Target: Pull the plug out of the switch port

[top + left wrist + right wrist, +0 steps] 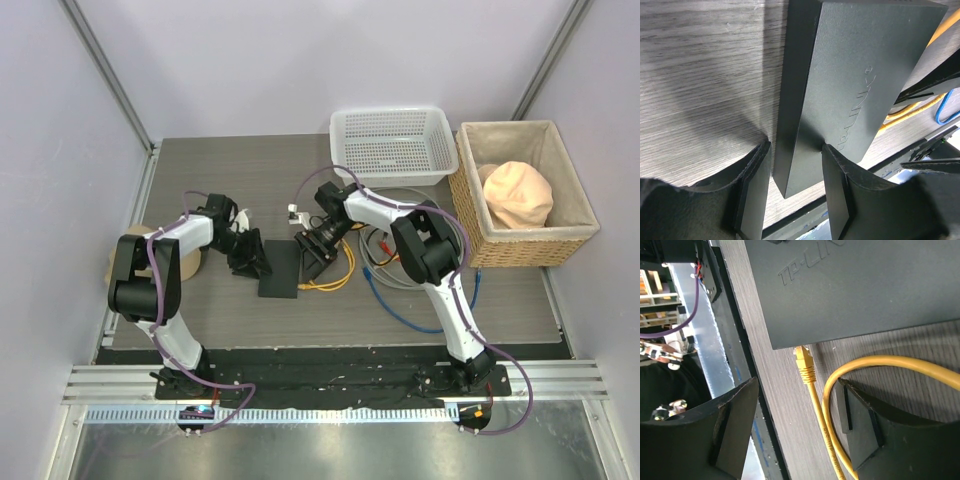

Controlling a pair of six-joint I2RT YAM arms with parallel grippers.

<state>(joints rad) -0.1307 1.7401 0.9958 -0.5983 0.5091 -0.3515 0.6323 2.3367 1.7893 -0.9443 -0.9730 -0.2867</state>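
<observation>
The switch (pixel 850 85) is cased in smooth, matt black plastic, with lettering embossed in its top face. The table (pixel 700 75) is surfaced in a matt grey wood-grain finish, finely streaked. The plug (pixel 802 356) is moulded in yellow plastic, and its yellow cable (pixel 900 365) is sheathed in smooth, faintly glossy plastic. The left gripper (pixel 795 150) is faced in a dull black, finely grained material. At the table's far edge a white basket (pixel 392 143) of perforated plastic is seen. At the far right corner a wicker basket (pixel 520 250) is lined with pale cloth. A brushed metal sheet (pixel 330 450) is laid along the near edge.
</observation>
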